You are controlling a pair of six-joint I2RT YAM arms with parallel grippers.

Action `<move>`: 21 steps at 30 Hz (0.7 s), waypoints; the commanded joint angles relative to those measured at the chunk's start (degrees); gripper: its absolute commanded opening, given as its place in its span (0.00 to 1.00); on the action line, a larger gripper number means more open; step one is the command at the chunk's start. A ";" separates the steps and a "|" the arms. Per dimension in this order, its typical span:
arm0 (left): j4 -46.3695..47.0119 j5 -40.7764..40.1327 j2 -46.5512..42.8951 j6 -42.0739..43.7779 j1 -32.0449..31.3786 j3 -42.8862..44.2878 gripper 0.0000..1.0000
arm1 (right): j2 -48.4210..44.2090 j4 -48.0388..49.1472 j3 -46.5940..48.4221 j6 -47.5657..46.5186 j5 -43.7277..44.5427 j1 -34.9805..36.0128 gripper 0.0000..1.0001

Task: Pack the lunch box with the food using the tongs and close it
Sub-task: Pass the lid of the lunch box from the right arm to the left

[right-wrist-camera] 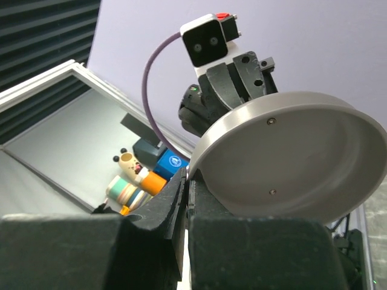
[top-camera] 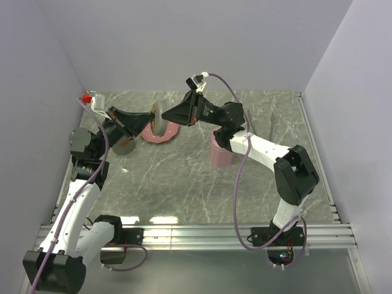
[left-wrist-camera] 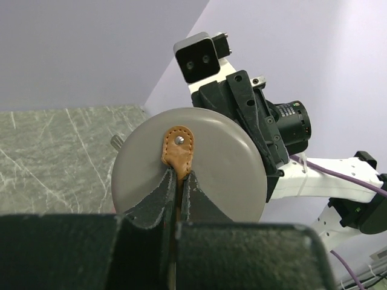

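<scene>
Closing step, I judge: the grey lid (top-camera: 157,119) hangs upright over the bench (top-camera: 184,184), left hand (left-wrist-camera: 179,178) clenched on its brown tab (left-wrist-camera: 178,148), right hand (right-wrist-camera: 187,184) pinching its rim. The grey lunch box stands by the left arm; next, one hand should release so the lid can turn flat over it

Left tool (left-wrist-camera: 179,179) pinched on brown leather tab (left-wrist-camera: 178,148) of upright grey round lid (left-wrist-camera: 227,172).

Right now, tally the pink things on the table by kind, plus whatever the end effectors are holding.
Pink plate: 1
Pink container: 1
Grey lid, gripped by the left end effector and the right end effector: 1
Total: 3
</scene>
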 commanded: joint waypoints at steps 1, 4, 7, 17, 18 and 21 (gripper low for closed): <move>0.22 -1.69 -1.19 1.20 -0.09 1.74 0.01 | -2.38 -3.68 3.43 -2.14 -1.51 0.83 0.00; -3.46 -2.75 -2.34 2.87 0.35 1.92 0.00 | -2.99 -10.54 3.61 -6.10 -2.57 0.57 0.20; -7.95 -4.94 -3.13 5.85 1.14 3.85 0.00 | -4.04 -14.23 2.39 -8.56 -2.66 -0.31 0.44; -43.27 -22.94 2.39 33.79 2.99 21.59 0.00 | -10.46 -41.06 2.02 -30.34 -5.03 -6.02 0.78; -48.69 -26.97 3.45 35.90 3.07 23.26 0.00 | -11.94 -45.14 3.25 -37.94 -4.60 -6.46 0.79; -58.37 -33.31 9.33 43.02 3.69 30.55 0.00 | -15.11 -60.52 6.23 -53.85 -1.71 -7.78 0.81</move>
